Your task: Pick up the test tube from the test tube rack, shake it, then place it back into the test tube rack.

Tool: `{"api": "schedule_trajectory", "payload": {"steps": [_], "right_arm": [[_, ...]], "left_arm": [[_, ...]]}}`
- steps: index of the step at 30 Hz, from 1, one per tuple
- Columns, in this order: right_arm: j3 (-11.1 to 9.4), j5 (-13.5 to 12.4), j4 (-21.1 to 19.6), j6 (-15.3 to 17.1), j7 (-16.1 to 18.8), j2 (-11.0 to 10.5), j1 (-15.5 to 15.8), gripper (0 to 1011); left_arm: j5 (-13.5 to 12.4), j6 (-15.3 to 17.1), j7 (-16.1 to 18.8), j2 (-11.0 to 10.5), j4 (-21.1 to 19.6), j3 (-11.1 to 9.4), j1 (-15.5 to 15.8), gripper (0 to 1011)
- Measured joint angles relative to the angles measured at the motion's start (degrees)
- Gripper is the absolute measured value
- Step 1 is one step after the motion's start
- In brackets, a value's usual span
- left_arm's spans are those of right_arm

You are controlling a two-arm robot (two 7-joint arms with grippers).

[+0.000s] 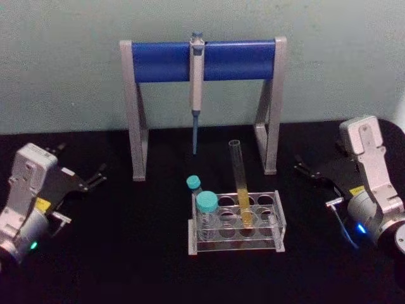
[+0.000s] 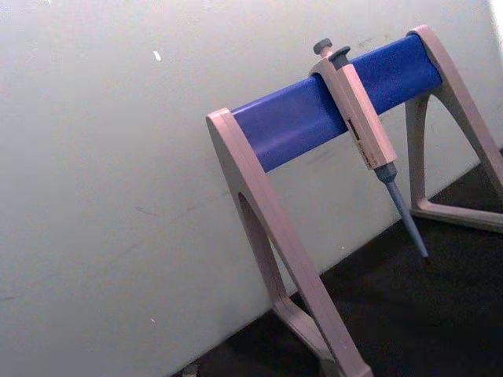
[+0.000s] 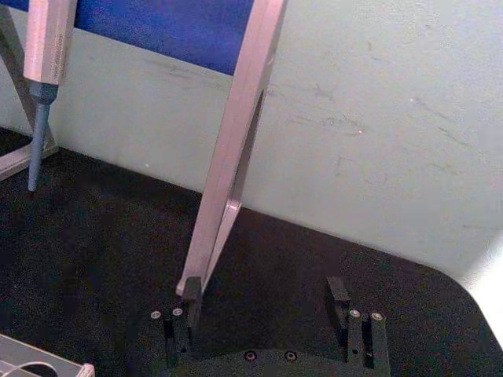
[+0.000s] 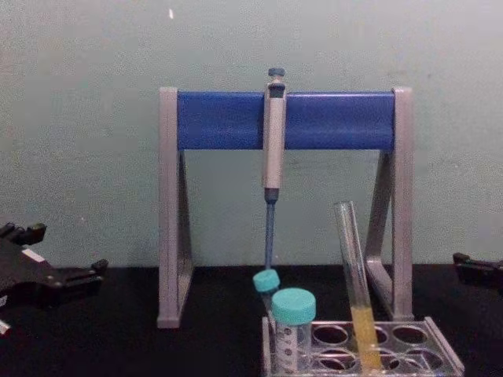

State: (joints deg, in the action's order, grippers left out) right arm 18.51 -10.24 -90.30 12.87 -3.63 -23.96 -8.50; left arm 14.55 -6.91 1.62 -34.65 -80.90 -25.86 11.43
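A: We see the tube standing in the rack at the middle of the black tabletop, leaning a little, yellow liquid in its lower part, its open top well above the rack.

B: And the hands?

A: Both are well apart from it. The left hand rests low at the left side of the tabletop, its fingers pointing toward the middle. The right hand sits at the far right, pointing inward. The tube stands between them, touched by neither.

B: Are their fingers apart or together?

A: In the right wrist view we see the right hand with its two fingers set wide apart, nothing between them but tabletop, and a leg of the stand rising just beyond one finger. The left hand's fingers are apart too; the chest view shows it as a dark shape at the left edge.

B: What else is in the rack?

A: Two teal-capped tubes at its left end, the nearer one larger in view, the other behind it. Behind the rack stands the grey-and-blue stand, a pipette hanging from its bar, tip down, above the tabletop.
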Motion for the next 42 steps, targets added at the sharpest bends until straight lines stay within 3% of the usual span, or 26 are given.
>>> {"api": "schedule_trajectory", "payload": {"steps": [42], "right_arm": [[0.0,0.0,0.0,0.0,0.0,0.0,0.0,1000]], "left_arm": [[0.0,0.0,0.0,0.0,0.0,0.0,0.0,1001]]}}
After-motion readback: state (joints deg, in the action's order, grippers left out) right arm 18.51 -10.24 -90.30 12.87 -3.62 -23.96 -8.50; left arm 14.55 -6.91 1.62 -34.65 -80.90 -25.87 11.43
